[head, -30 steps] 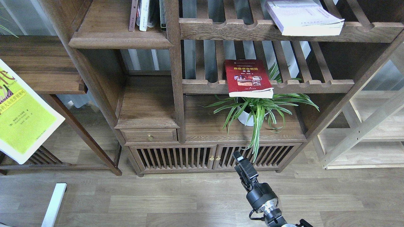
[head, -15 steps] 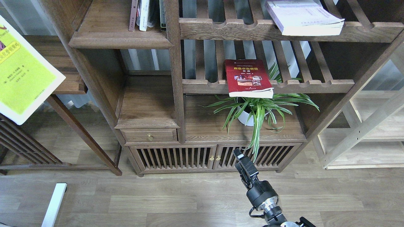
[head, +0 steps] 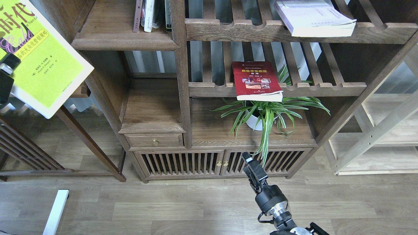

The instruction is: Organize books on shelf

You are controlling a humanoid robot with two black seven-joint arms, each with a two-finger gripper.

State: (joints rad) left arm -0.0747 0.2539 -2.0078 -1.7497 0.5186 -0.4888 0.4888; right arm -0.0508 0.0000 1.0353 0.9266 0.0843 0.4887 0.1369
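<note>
My left gripper [head: 8, 67] comes in at the far left edge and is shut on the yellow-green book [head: 45, 62], holding it tilted in the air, left of the bookcase. The solid dark-brown shelf [head: 124, 40] with the moulded front edge is to the right of the book, with thin upright books [head: 150, 14] at its back right. The dark red book [head: 256, 80] lies flat on a slatted shelf, overhanging its front rail. The pale lavender-white book [head: 313, 18] lies on the upper slatted shelf. My right gripper [head: 249, 162] is low in front of the cabinet doors, holding nothing; its fingers cannot be told apart.
A spider plant in a white pot [head: 261, 114] stands under the red book. A small drawer [head: 155, 141] and slatted cabinet doors [head: 183, 163] are below. A pale wood rack [head: 375, 137] stands at the right. A white bar [head: 55, 212] lies on the floor.
My left gripper has carried the yellow-green book up and to the right, toward the bookcase. My right arm has barely moved.
</note>
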